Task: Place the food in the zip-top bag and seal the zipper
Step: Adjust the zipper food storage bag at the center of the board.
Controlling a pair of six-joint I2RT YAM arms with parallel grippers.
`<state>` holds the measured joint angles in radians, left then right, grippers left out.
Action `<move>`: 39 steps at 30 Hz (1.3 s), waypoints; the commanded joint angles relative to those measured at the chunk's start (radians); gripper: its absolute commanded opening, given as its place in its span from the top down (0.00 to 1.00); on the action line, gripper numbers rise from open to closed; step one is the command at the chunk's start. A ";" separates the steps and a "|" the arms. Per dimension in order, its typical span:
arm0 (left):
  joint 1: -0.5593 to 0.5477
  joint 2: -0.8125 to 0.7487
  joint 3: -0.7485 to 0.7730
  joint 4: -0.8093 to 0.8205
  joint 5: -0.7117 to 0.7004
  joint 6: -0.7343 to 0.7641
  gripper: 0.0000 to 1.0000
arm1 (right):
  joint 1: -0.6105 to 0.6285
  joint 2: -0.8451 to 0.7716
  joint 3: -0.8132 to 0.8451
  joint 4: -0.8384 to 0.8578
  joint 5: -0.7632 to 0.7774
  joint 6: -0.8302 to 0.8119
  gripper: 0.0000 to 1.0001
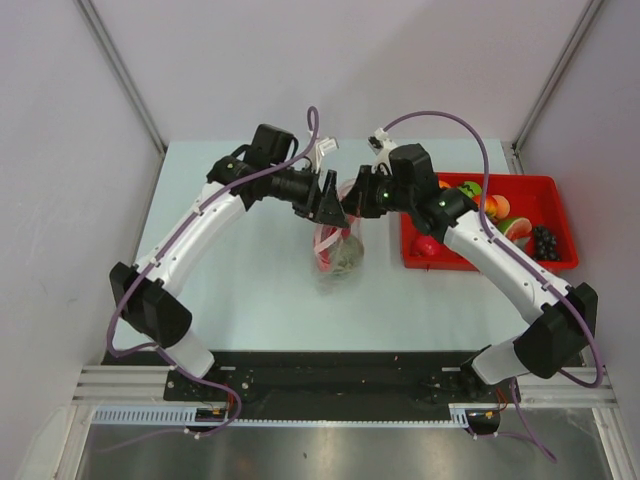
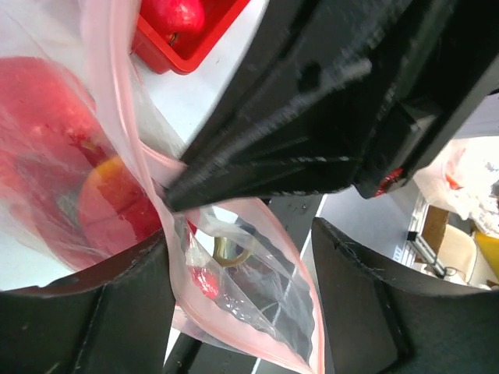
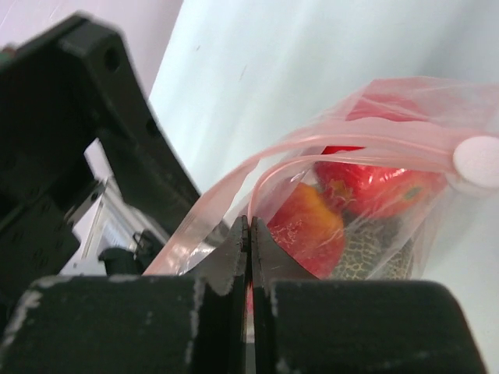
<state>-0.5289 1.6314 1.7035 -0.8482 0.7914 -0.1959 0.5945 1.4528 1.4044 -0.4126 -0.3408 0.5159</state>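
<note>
The clear zip-top bag [image 1: 337,255] stands at the table's middle, held up by its top. Inside it are a red piece of food [image 3: 374,183], an orange one [image 3: 308,226] and a netted green melon [image 3: 374,253]. My right gripper [image 1: 352,203] is shut on the pink zipper strip [image 3: 343,144] at one end of the bag's mouth. My left gripper [image 1: 330,200] is open, its fingers [image 2: 86,312] on either side of the bag's open mouth [image 2: 257,296], not gripping it. The two grippers are almost touching.
The red tray [image 1: 545,262] sits at the right with several toy fruits [image 1: 490,205], including dark grapes [image 1: 545,243]. Its corner, with a red fruit [image 2: 171,15], shows in the left wrist view. A white round piece [image 3: 477,160] sits on the zipper strip.
</note>
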 commanded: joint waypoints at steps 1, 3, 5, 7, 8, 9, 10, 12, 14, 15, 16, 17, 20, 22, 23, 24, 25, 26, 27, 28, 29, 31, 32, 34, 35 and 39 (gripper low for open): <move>-0.039 -0.031 0.005 0.000 -0.018 0.059 0.30 | 0.031 -0.045 -0.001 0.054 0.193 0.067 1.00; -0.057 -0.027 0.021 -0.014 -0.099 0.079 0.31 | 0.054 -0.048 -0.001 0.049 0.245 0.082 1.00; -0.077 -0.025 0.028 -0.022 -0.202 0.099 0.37 | 0.068 -0.049 -0.001 0.047 0.261 0.096 1.00; -0.092 -0.024 0.035 -0.022 -0.262 0.125 0.47 | 0.076 -0.054 -0.001 0.044 0.269 0.101 1.00; -0.097 -0.024 0.038 -0.023 -0.294 0.133 0.49 | 0.077 -0.058 -0.002 0.046 0.270 0.107 1.00; -0.102 -0.019 0.042 -0.026 -0.354 0.153 0.59 | 0.079 -0.061 -0.002 0.046 0.270 0.105 1.00; -0.102 -0.018 0.048 -0.031 -0.368 0.164 0.62 | 0.077 -0.066 -0.002 0.047 0.270 0.104 1.00; -0.103 -0.013 0.064 -0.049 -0.409 0.193 0.81 | 0.079 -0.084 -0.004 0.043 0.279 0.089 1.00; -0.103 -0.013 0.073 -0.066 -0.428 0.220 0.92 | 0.077 -0.106 -0.008 0.034 0.287 0.072 1.00; -0.103 -0.013 0.077 -0.075 -0.434 0.251 1.00 | 0.077 -0.114 -0.012 0.034 0.286 0.062 0.97; -0.103 -0.012 0.084 -0.086 -0.431 0.266 1.00 | 0.077 -0.123 -0.013 0.034 0.287 0.053 0.93; -0.102 -0.010 0.096 -0.097 -0.416 0.286 1.00 | 0.073 -0.129 -0.016 0.035 0.286 0.043 0.86; -0.102 -0.018 0.120 -0.156 -0.356 0.384 1.00 | 0.018 -0.167 -0.019 0.046 0.221 -0.049 0.69; -0.100 -0.018 0.140 -0.227 -0.324 0.475 1.00 | -0.034 -0.199 -0.019 0.038 0.117 -0.132 0.56; -0.100 -0.019 0.162 -0.253 -0.299 0.505 1.00 | -0.098 -0.215 -0.021 0.034 -0.006 -0.169 0.33; -0.100 -0.018 0.172 -0.274 -0.290 0.562 1.00 | -0.139 -0.242 -0.022 0.034 -0.080 -0.204 0.22; -0.100 -0.028 0.177 -0.313 -0.281 0.593 1.00 | -0.178 -0.258 -0.034 0.040 -0.163 -0.273 0.17; -0.100 -0.037 0.179 -0.328 -0.247 0.631 1.00 | -0.229 -0.272 -0.041 0.057 -0.340 -0.307 0.05; -0.100 -0.045 0.176 -0.351 -0.232 0.721 1.00 | -0.299 -0.282 -0.047 0.055 -0.410 -0.353 0.00; -0.100 -0.070 0.162 -0.380 -0.219 0.769 1.00 | -0.332 -0.301 -0.056 0.043 -0.464 -0.443 0.00; -0.100 -0.082 0.153 -0.396 -0.202 0.818 1.00 | -0.358 -0.310 -0.062 -0.003 -0.542 -0.505 0.00; -0.102 -0.122 0.121 -0.423 -0.193 0.973 1.00 | -0.403 -0.341 -0.082 -0.073 -0.598 -0.715 0.00; -0.102 -0.136 0.110 -0.425 -0.192 1.021 1.00 | -0.413 -0.356 -0.091 -0.124 -0.637 -0.776 0.00; -0.100 -0.157 0.079 -0.427 -0.185 1.130 1.00 | -0.437 -0.402 -0.116 -0.184 -0.708 -0.943 0.02; -0.100 -0.175 0.068 -0.439 -0.176 1.171 1.00 | -0.433 -0.417 -0.140 -0.225 -0.736 -1.062 0.03; -0.098 -0.226 -0.004 -0.479 -0.129 1.468 1.00 | -0.392 -0.451 -0.192 -0.278 -0.771 -1.263 0.15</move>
<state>-0.6323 1.4826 1.7470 -1.2865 0.5694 0.9054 0.1696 1.0367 1.2476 -0.5869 -0.9707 -0.3927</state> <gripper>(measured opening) 0.008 0.894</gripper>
